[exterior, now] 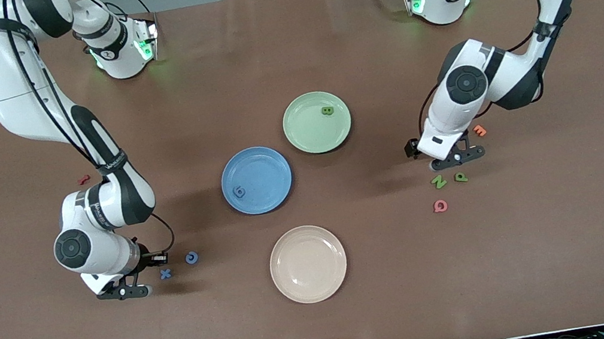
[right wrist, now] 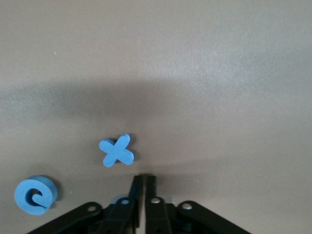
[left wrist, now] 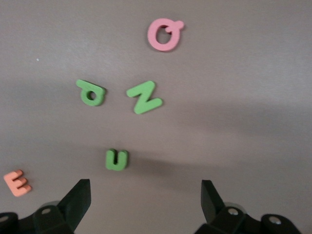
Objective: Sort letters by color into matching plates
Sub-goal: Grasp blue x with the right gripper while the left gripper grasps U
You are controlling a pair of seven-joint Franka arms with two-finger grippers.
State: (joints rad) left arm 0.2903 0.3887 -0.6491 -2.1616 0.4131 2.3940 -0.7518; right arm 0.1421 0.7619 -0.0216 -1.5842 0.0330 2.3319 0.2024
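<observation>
Robotics lab: two arms bolted to a brown table point(exterior: 326, 323).

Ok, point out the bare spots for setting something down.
The round beige plate is bare. The round blue plate holds one blue letter; the pale green plate one green letter. Crowded: green N, P, U and pink Q by the left pincer.

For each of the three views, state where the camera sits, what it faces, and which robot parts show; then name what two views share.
Front view: high, across the table, facing both arms; shows blue plate, green plate.
Left wrist view: above the open left hand, facing down on green U.
Right wrist view: above the shut right hand, facing down on blue X.
Shared: blue X appears in front and right wrist views.
</observation>
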